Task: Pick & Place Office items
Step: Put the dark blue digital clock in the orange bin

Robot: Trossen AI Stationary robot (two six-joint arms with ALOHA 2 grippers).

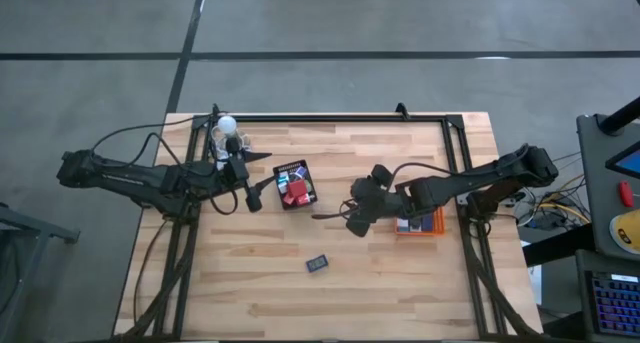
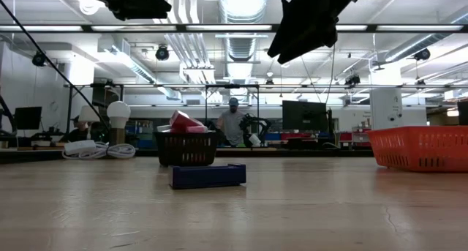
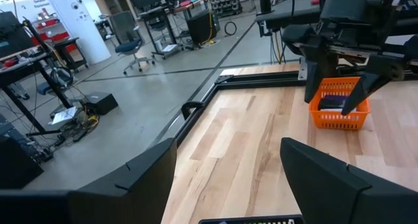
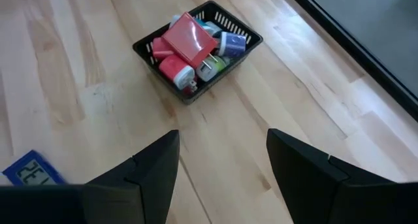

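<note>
A black mesh tray (image 1: 293, 184) stands mid-table, holding several office items: red (image 4: 188, 38), blue, green and white blocks. A flat blue item (image 1: 318, 264) lies alone on the wood nearer the front edge; it also shows in the low view (image 2: 208, 175). My left gripper (image 1: 262, 180) hovers open just left of the black tray, with nothing between its fingers (image 3: 228, 165). My right gripper (image 1: 340, 205) hangs open above the table, to the right of the black tray, tilted down toward it (image 4: 222, 159), and holds nothing.
An orange tray (image 1: 420, 223) with items in it sits under my right arm at the right. A white round bulb (image 1: 228, 125) with cords stands at the far left. A black frame borders the table's far and side edges. Bare wood lies along the front.
</note>
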